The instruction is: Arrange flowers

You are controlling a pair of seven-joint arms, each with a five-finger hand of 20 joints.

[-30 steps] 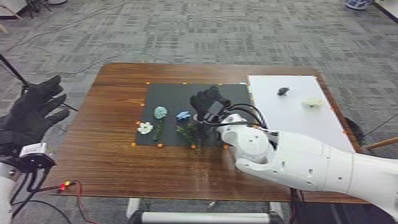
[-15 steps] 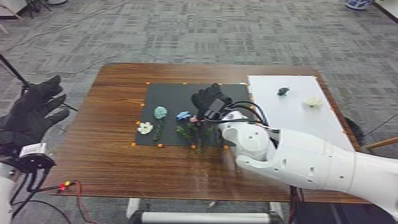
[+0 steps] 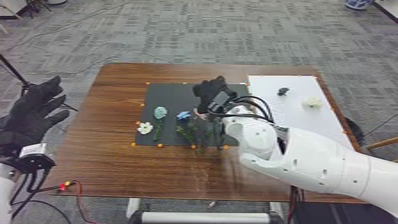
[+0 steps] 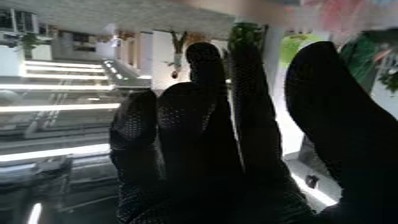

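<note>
"Where are the flowers laid?"

"On the dark mat, by which part of the table is covered. The white flower is placed at the left edge, with the pale teal flower just to its right and a little farther. The blue flower is seen right of that, its leafy stem pointed toward the near side."

"And the pink flower?"

"It is found right of the blue one, close to the right hand; whether it is touched cannot be told."

"How is that hand held?"

"Half-closed, above the mat; in the right wrist view its fingers are kept bent, the thumb spread away."

"The left hand?"

"Held open, left of the table."

"What is set on the white sheet?"

"A small dark object and, right and nearer, a cream flower."
</note>
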